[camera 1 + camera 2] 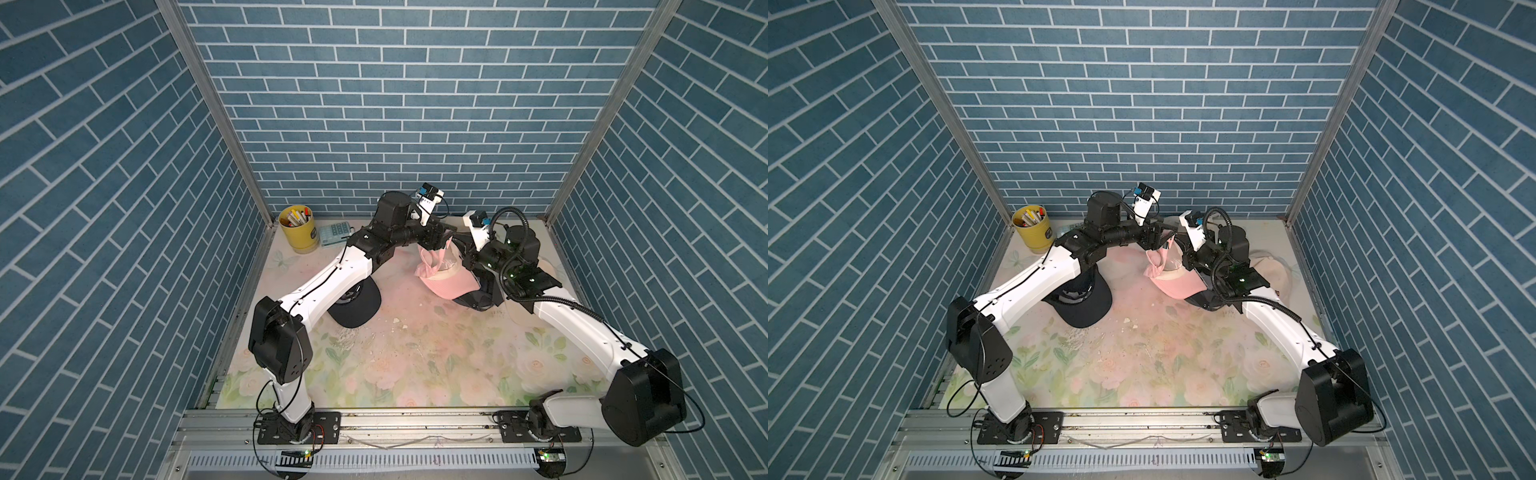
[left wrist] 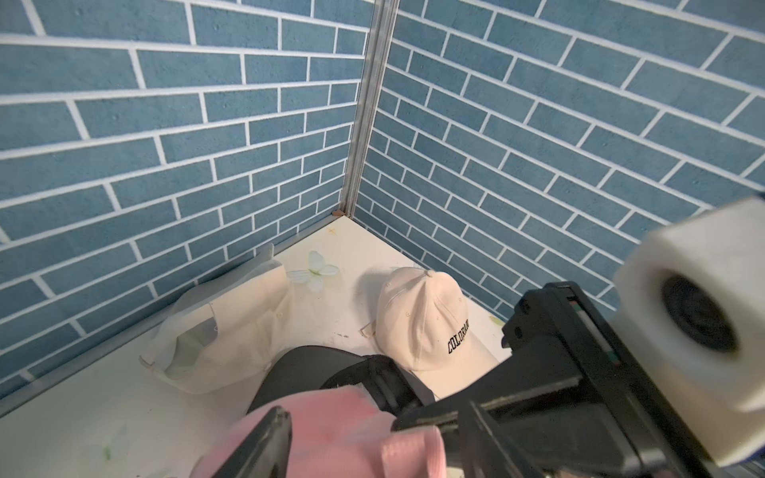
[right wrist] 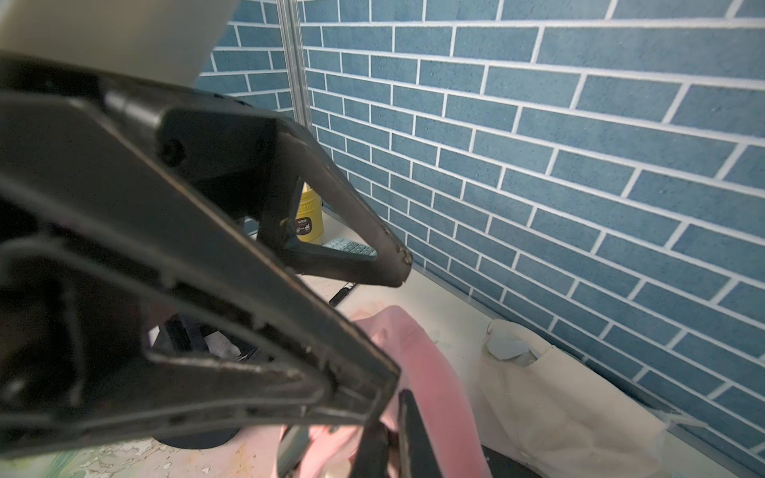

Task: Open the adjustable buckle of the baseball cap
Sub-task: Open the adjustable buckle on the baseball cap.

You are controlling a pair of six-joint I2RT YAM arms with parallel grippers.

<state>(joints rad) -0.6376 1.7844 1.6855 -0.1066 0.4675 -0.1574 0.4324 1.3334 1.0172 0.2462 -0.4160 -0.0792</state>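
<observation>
pink baseball cap (image 1: 448,284) in right gripper (image 3: 389,430)

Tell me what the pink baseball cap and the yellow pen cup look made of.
Pink baseball cap: matte woven fabric, likely cotton; it creases and sags softly. Yellow pen cup: smooth, faintly glossy wall, probably plastic or painted metal.

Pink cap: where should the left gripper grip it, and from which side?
I'd grip the flat strap at the raised back of the pink cap, coming from the robot's left, opposite the right gripper shut on the cap. The strap is a thin band between the fingers of the open left gripper.
</observation>
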